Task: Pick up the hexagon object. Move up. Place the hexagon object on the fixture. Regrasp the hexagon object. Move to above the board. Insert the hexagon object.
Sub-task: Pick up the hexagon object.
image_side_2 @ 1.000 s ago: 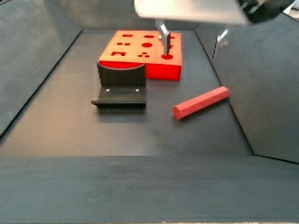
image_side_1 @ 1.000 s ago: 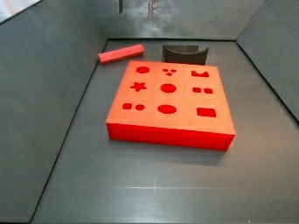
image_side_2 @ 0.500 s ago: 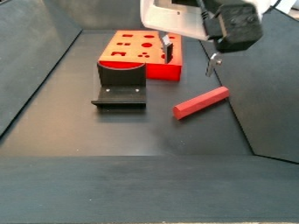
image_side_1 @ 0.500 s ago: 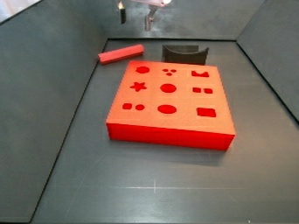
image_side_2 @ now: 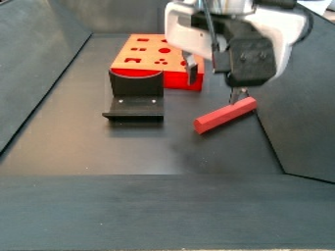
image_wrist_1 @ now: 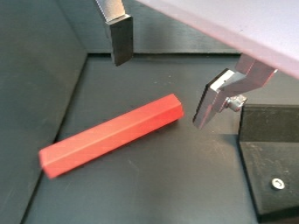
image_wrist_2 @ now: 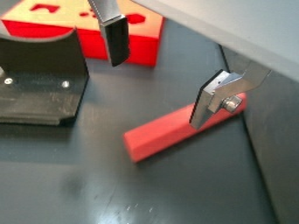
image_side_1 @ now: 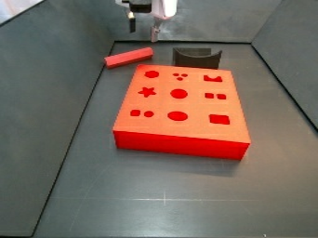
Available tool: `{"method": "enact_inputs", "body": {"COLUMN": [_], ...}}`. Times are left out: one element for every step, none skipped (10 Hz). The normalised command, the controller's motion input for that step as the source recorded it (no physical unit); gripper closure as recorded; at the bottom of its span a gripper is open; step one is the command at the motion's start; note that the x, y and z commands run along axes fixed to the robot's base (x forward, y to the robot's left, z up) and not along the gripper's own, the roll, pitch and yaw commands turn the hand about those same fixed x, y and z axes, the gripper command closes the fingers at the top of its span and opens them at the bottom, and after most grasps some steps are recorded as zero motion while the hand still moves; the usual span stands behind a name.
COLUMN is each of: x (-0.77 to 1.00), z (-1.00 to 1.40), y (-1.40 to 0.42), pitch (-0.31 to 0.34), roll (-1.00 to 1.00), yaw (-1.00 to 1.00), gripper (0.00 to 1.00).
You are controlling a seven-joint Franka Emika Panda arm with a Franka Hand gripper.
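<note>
The hexagon object, a slim red-pink bar, lies flat on the dark floor in both side views point(image_side_1: 126, 58) point(image_side_2: 224, 115) and both wrist views point(image_wrist_1: 111, 131) point(image_wrist_2: 173, 137). My gripper point(image_side_1: 140, 30) point(image_side_2: 216, 84) hangs open and empty just above it. In both wrist views point(image_wrist_1: 167, 74) point(image_wrist_2: 163, 74) the fingers stand wide apart over one end of the bar, not touching it. The red-orange board point(image_side_1: 199, 105) point(image_side_2: 147, 55) point(image_wrist_2: 142, 39) lies beside the bar. The dark fixture point(image_side_1: 196, 58) point(image_side_2: 135, 98) point(image_wrist_2: 35, 74) point(image_wrist_1: 274, 157) stands by the board's edge.
Sloping dark walls point(image_side_1: 62, 56) point(image_side_2: 295, 108) enclose the floor on all sides; the bar lies close to one wall.
My gripper has come down from high in the side views to just above the bar. The bar, board and fixture have not moved.
</note>
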Motion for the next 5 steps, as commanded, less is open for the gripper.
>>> {"method": "enact_inputs", "body": {"x": [0.15, 0.19, 0.29, 0.34, 0.23], "z": [-0.29, -0.24, -0.31, -0.41, -0.40], "y": [0.27, 0.24, 0.13, 0.05, 0.00], "pitch": [-0.256, -0.267, -0.240, -0.191, -0.169], "roll": [-0.32, -0.35, -0.33, -0.31, -0.32], "yaw": [-0.35, -0.32, -0.36, -0.36, -0.34], "gripper": [0.00, 0.00, 0.00, 0.00, 0.00]}}
